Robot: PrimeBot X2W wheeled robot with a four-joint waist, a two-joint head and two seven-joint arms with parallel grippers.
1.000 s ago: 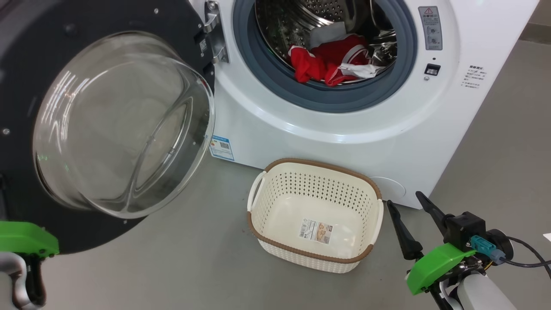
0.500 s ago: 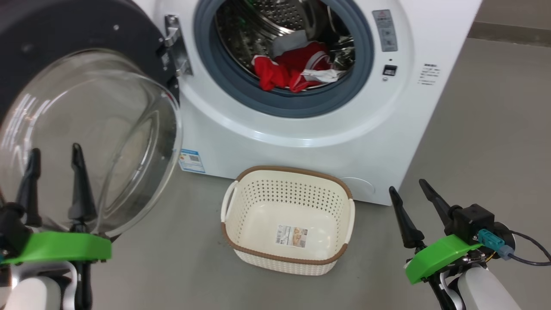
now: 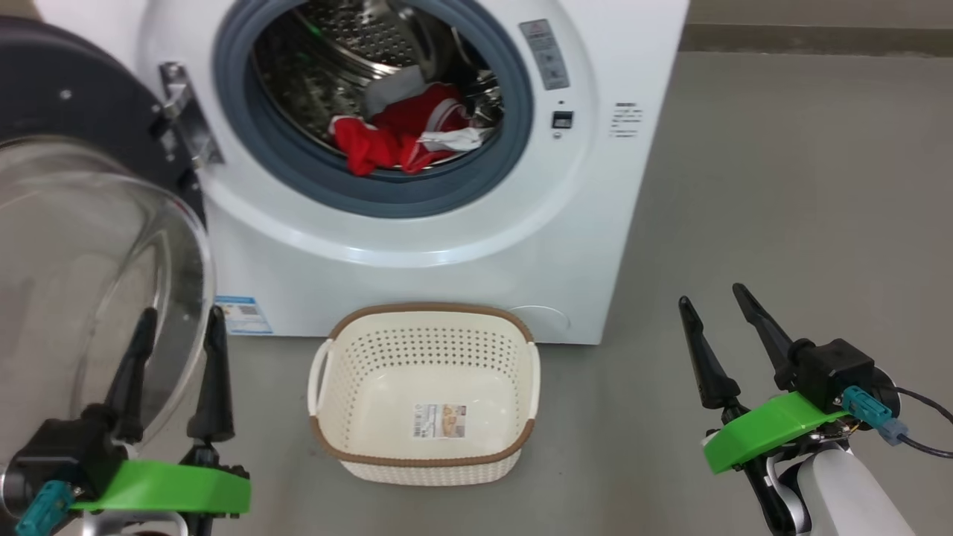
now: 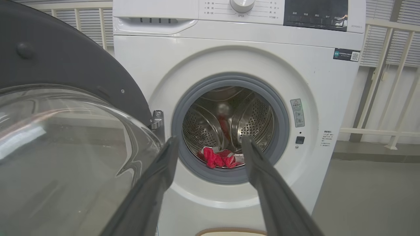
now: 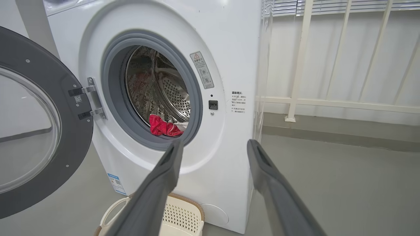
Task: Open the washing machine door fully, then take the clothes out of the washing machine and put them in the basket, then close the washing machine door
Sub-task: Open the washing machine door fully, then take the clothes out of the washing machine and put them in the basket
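A smooth grey floor runs to the wall. A cream-white railing of upright bars stands there, with pale slatted shutters behind it and a darker grey skirting strip below.

washing machine door cut off left, sticker print unreadable

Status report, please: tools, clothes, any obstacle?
Left tool open, right tool open, both empty. Door open; clothes in drum; basket empty. Nothing in the way.
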